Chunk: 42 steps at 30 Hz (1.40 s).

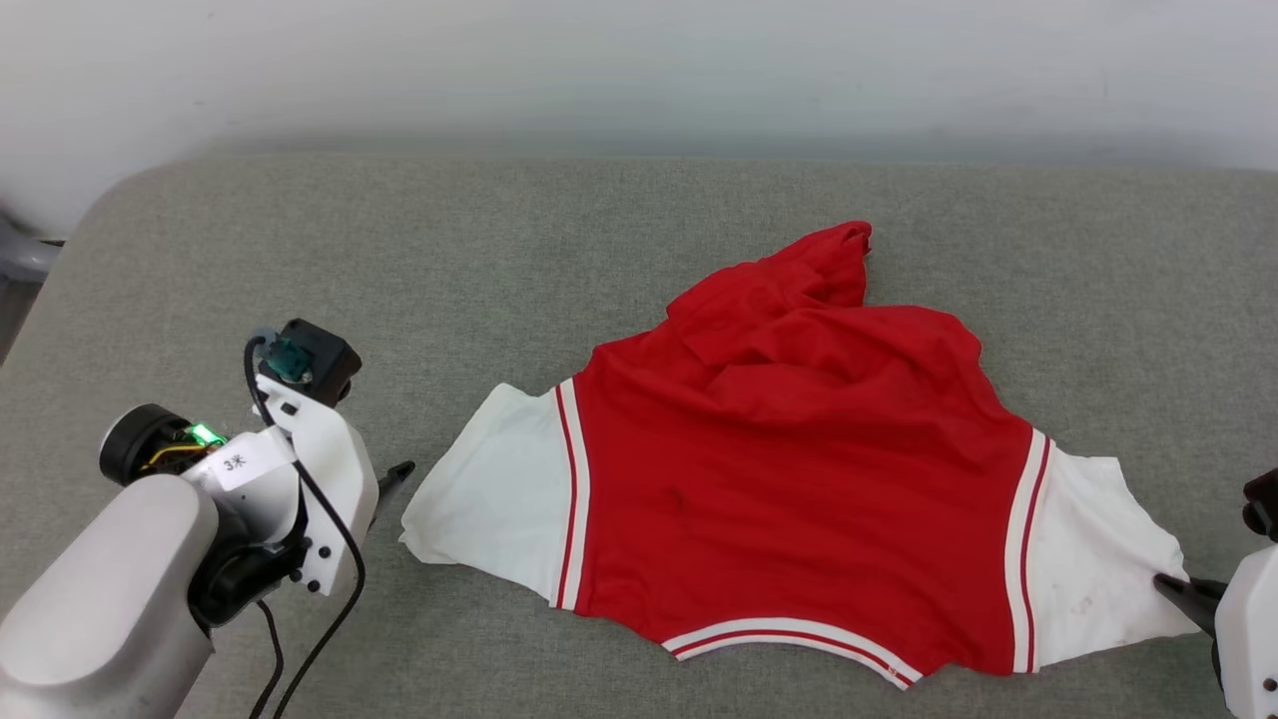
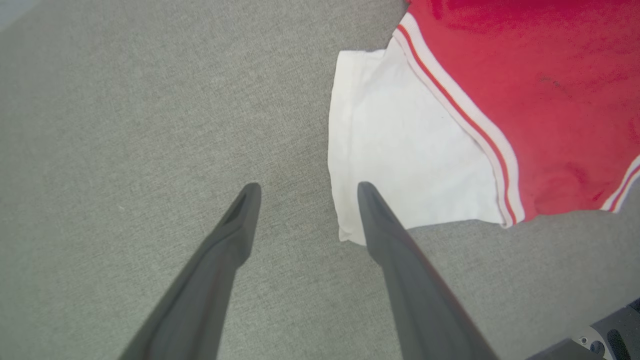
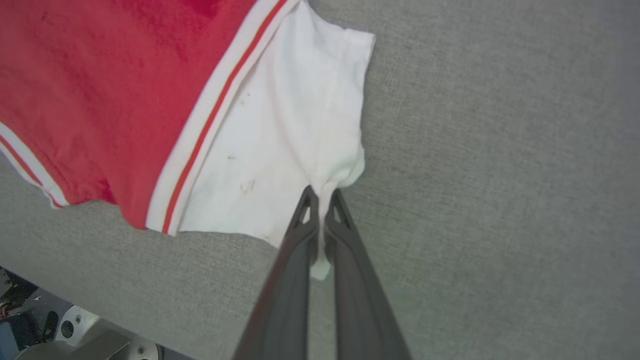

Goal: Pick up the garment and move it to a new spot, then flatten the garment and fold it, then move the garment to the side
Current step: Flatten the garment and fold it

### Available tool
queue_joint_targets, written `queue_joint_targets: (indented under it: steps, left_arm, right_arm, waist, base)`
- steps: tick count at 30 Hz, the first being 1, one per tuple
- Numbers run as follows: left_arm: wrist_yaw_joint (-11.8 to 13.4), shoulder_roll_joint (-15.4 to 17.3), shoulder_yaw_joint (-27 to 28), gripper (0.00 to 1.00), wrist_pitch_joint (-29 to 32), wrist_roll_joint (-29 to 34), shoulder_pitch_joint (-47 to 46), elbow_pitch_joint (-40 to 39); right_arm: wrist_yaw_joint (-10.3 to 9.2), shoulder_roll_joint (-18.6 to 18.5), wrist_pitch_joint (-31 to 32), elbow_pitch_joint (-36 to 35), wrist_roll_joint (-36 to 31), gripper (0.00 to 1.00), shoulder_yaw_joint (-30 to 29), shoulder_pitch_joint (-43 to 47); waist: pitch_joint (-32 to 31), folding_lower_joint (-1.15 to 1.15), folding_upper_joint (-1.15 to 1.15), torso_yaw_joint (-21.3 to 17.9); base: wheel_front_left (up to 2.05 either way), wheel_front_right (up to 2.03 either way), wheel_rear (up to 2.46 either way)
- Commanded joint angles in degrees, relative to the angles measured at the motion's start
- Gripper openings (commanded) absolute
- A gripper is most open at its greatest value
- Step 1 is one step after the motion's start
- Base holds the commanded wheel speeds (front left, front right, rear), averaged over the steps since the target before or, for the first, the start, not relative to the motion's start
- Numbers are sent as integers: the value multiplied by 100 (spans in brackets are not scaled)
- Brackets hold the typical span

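Flattening in hand: right claw (image 3: 320,192) pinched a sleeve of the jersey (image 1: 799,479); left claw (image 2: 307,185), spread at the other sleeve's edge, needed to close.

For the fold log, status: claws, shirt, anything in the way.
Right claw shut on garment, white sleeve. Left claw open by the other sleeve. Garment bunched at far end. Nothing blocking.
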Motion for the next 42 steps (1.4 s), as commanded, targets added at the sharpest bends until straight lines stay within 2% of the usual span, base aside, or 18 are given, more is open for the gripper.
queue_joint_targets:
  steps: [1,9,21,22,24,28,34,38,42]
  left_arm:
    - [1,23,-137,100,129,-140,-110,92]
    - [0,47,-914,100,555,-598,-433,532]
    - [8,-182,-1595,100,457,-1150,-450,1558]
    - [9,-176,-1659,60,428,-1163,-451,1591]
    - [8,-174,-1783,0,351,-1217,-466,1623]
    - [-1,-116,-1912,0,-19,-1330,-513,1574]
    - [-1,221,-1807,0,-1013,-1498,-483,1092]
    - [0,448,-1626,0,-1612,-1531,-322,583]
    - [181,649,-1416,0,-1989,-1466,-268,-36]
  right_arm:
    - [-4,73,38,-44,-61,0,-29,-14]
    - [-4,216,162,-128,-177,0,-21,-231]
    - [-4,347,187,-65,-243,0,231,-511]
    - [-4,342,179,-53,-237,0,239,-521]
    - [-4,331,166,-31,-223,0,252,-528]
    - [-4,320,75,-59,-231,0,288,-526]
    - [-4,289,-295,-279,-190,0,159,-394]
    - [-4,284,-465,-523,-102,0,-146,-234]
    - [-4,344,-538,-886,-50,0,-598,-91]
  waist:
    - [76,0,0,-37]
    - [337,0,0,-139]
    - [579,0,0,-272]
    - [583,0,0,-271]
    - [574,0,0,-262]
    - [441,0,0,-237]
    - [69,0,0,-227]
    - [-207,0,0,-186]
    - [-422,0,0,-147]
  base:
    - [0,0,0]
    - [0,0,0]
    - [0,0,0]
    - [0,0,0]
    - [0,0,0]
    - [0,0,0]
    - [0,0,0]
    - [0,0,0]
    - [0,0,0]
